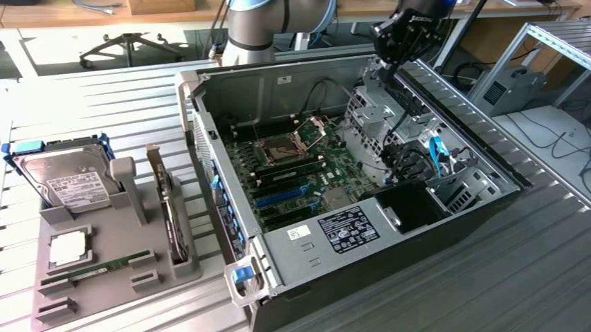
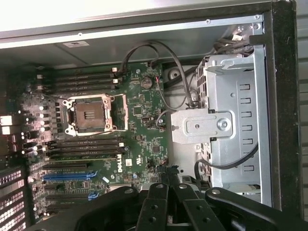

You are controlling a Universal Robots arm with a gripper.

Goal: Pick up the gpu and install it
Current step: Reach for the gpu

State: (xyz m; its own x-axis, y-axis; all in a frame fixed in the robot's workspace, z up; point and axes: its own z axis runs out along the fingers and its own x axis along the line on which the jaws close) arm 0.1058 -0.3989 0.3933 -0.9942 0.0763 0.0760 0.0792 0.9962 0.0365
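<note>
Graphics card [image 1: 171, 211]: stands on edge in a slot of the grey holder [image 1: 111, 242] at the exterior view's left, just beside the open computer case [image 1: 277, 86]. Nothing touches it, so it is not yet picked up.
Neighbours: a hard drive [image 1: 69, 181] stands upright further left. A memory stick [image 1: 102, 266] lies flat toward the lower left of the frame.
Gripper [image 1: 392, 63]: fingers pressed together, holding nothing. It hangs over the drive cage [image 1: 374, 114] at the upper right, well apart from the card.
Motherboard [image 1: 295, 173]: bare, with the blue slot [image 1: 277, 197] free.
Risk, grasp: the card is thin and upright, so an off-centre pinch could tip it or catch the fan.
Risk, travel: the case wall stands between holder and slot, and a low carry could knock the card against it.
Risk, seating: a tilted card may jam in the slot.
</note>
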